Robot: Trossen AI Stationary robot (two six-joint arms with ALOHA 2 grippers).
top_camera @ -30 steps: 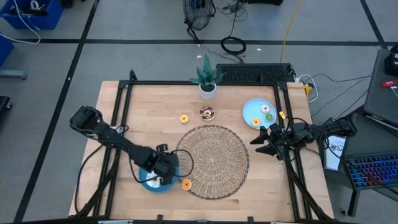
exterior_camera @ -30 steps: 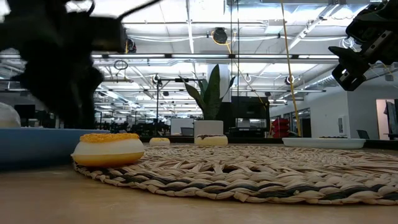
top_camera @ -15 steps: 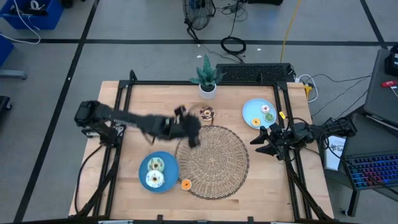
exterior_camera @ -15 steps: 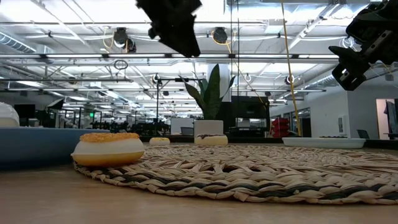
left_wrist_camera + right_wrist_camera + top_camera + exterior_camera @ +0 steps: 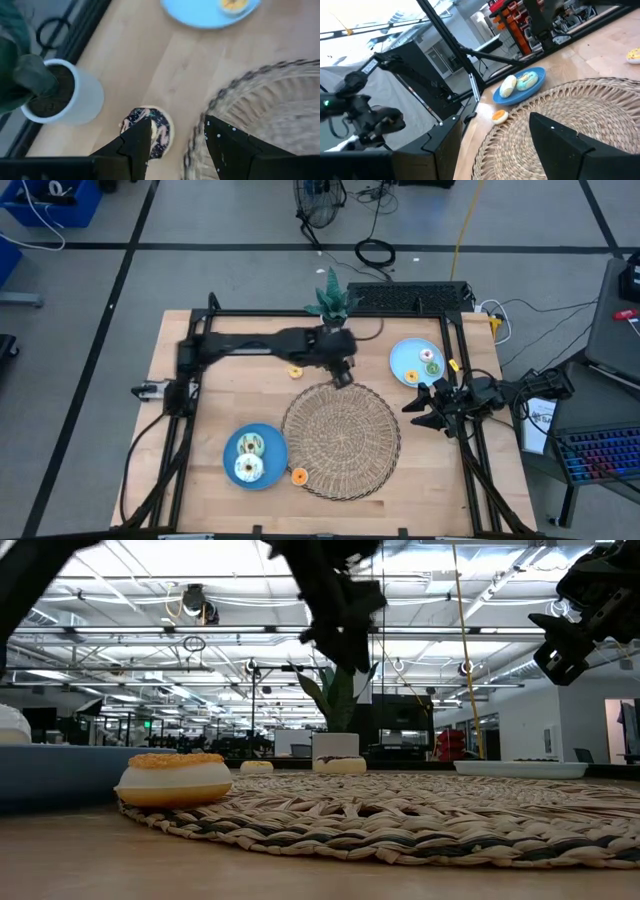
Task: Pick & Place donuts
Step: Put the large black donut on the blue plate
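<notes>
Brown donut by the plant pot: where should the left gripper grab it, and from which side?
Brown donut lies flat on the table between the pot and the mat. Probably come straight down and pinch across the ring's outer rim. The left gripper hangs above it, open.

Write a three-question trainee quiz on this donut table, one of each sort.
1. True or false: the left claw is open above the brown donut.
2. Which lies beside the near blue plate? A) a pink donut B) the orange donut C) a spoon
3. Fill in: the right claw hangs near the table's ____ edge.

Key: 1 true; 2 B; 3 right.
</notes>
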